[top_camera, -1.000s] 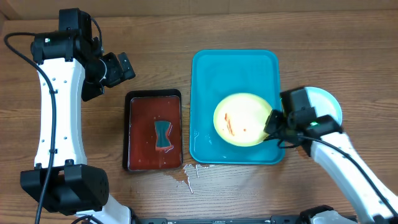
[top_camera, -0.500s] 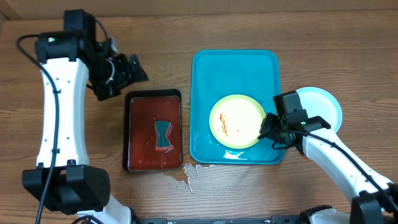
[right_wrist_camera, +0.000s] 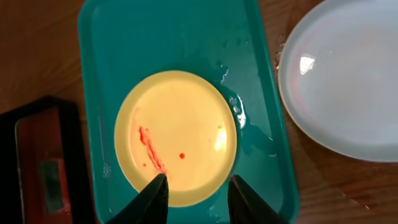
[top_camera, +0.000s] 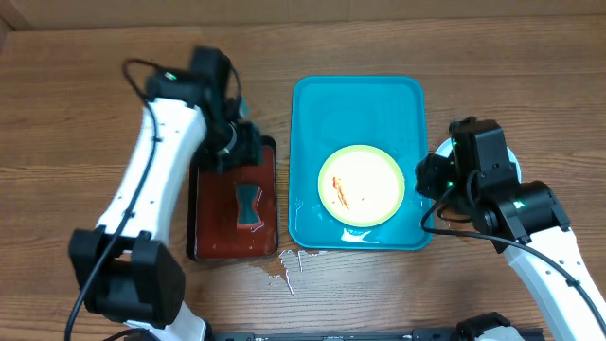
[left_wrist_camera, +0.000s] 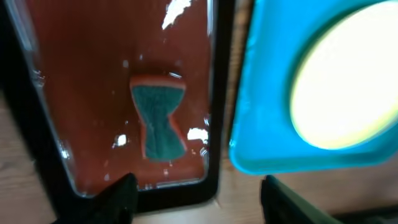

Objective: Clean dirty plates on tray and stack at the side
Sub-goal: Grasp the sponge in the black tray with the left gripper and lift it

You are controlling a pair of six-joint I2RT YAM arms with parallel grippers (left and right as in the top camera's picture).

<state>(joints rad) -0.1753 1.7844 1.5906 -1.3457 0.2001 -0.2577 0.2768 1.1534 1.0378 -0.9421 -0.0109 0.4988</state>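
Observation:
A yellow-green rimmed plate (top_camera: 362,185) with reddish smears lies flat in the turquoise tray (top_camera: 357,95). In the right wrist view the same plate (right_wrist_camera: 177,137) sits under my right gripper (right_wrist_camera: 196,198), which is open over its near edge and holds nothing. A light blue plate (right_wrist_camera: 348,81) rests on the table right of the tray, mostly hidden by the right arm in the overhead view. My left gripper (left_wrist_camera: 202,199) hangs open and empty over the black tray (left_wrist_camera: 221,93), near the sponge (left_wrist_camera: 158,121).
The black tray (top_camera: 204,248) with reddish-brown liquid stands left of the turquoise tray, the sponge (top_camera: 248,206) lying in it. A small spill (top_camera: 284,270) wets the table in front of the two trays. Water drops lie on the turquoise tray beside the plate.
My right gripper opened, let go of the yellow-green plate and rose straight up; the plate now lies flat. My left arm swung from the far left to over the black tray, its jaws narrowing.

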